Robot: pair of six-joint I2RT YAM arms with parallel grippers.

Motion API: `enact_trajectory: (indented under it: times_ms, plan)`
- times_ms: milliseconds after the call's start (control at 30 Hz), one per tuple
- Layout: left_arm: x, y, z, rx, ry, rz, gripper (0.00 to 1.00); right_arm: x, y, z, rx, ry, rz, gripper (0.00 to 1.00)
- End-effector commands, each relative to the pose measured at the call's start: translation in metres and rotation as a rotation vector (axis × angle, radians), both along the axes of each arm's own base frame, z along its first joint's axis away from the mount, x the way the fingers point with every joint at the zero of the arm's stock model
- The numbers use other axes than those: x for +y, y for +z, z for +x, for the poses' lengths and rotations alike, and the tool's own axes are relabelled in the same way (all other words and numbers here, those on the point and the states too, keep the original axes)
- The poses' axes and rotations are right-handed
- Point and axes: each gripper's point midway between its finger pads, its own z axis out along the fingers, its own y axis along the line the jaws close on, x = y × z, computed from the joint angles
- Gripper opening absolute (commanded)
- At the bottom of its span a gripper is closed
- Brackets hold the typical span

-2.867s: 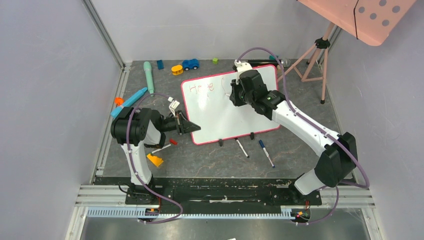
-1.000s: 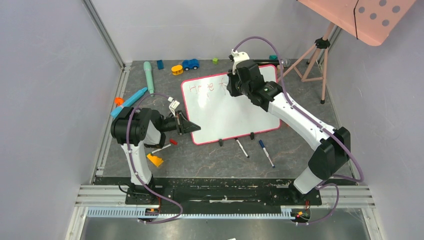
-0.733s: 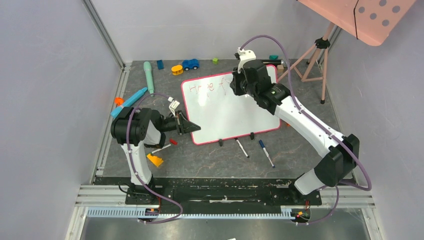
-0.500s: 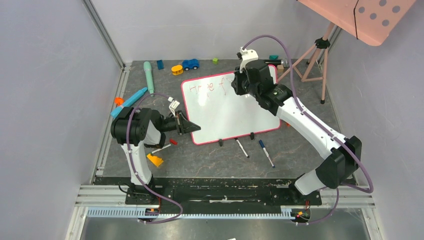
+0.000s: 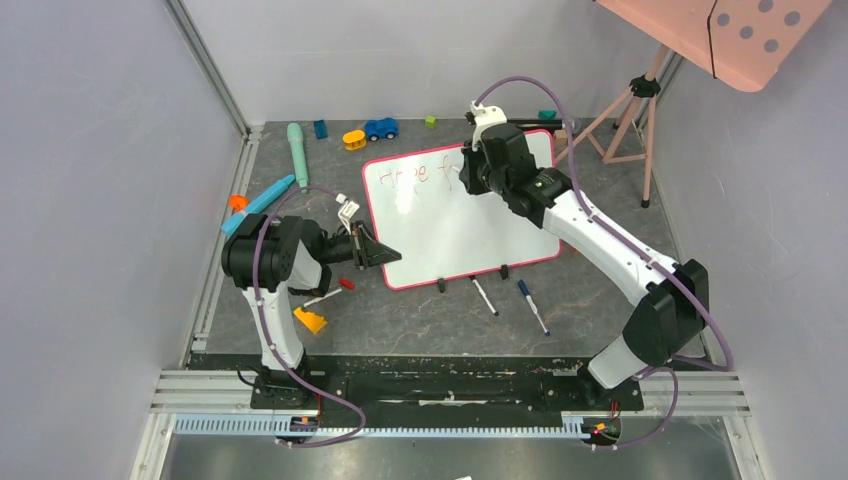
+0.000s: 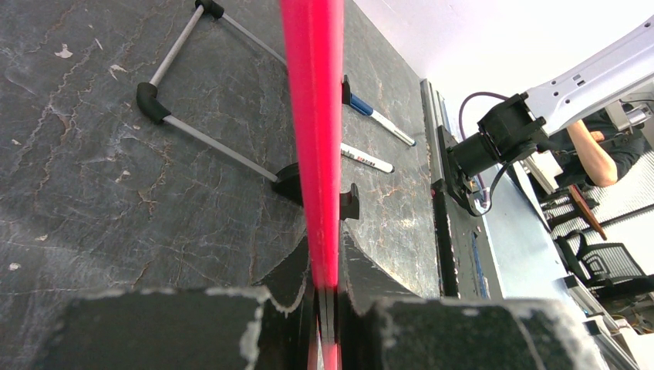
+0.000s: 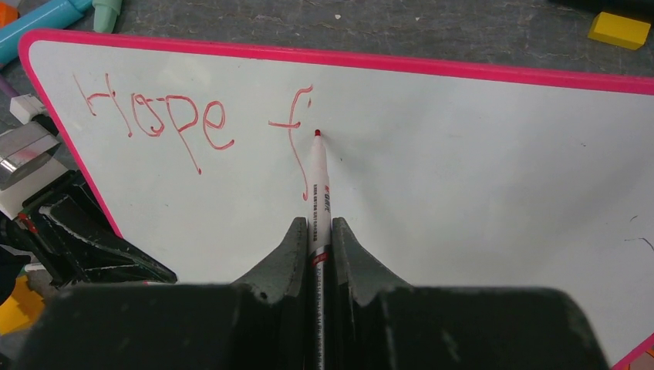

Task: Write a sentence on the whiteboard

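Whiteboard (image 5: pixel 450 225) stands propped on counter (image 5: pixel 400 320), centre-rear. Left pincer (image 6: pixel 327 297) clamped on its pink frame at the near-left corner. Right pincer (image 7: pixel 319 231) clamped on red marker (image 7: pixel 318 181), tip touching the board just right of the "f". Sentence (image 7: pixel 154 119) reads "Hope f", top line, red. Two loose pens (image 5: pixel 484 296) lie on counter just in front of board

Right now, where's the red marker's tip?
In the right wrist view, the right claw's marker tip sits on the whiteboard, just right of the red letter f.
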Motion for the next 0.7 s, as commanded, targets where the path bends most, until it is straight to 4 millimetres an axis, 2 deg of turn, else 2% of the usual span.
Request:
enact_trajectory:
  times_ms: [0,300,667]
  plan:
    - [-0.003,0.002,-0.002,-0.158,-0.028,0.017,0.02,0.003,0.015,0.007,-0.029,0.002,0.016,0.00]
    - [-0.003,0.002,-0.002,-0.160,-0.027,0.017,0.02,0.002,0.003,-0.002,0.005,0.028,0.000,0.00]
    - [-0.003,0.002,-0.002,-0.158,-0.028,0.017,0.02,-0.012,-0.007,-0.008,0.028,-0.002,-0.052,0.00]
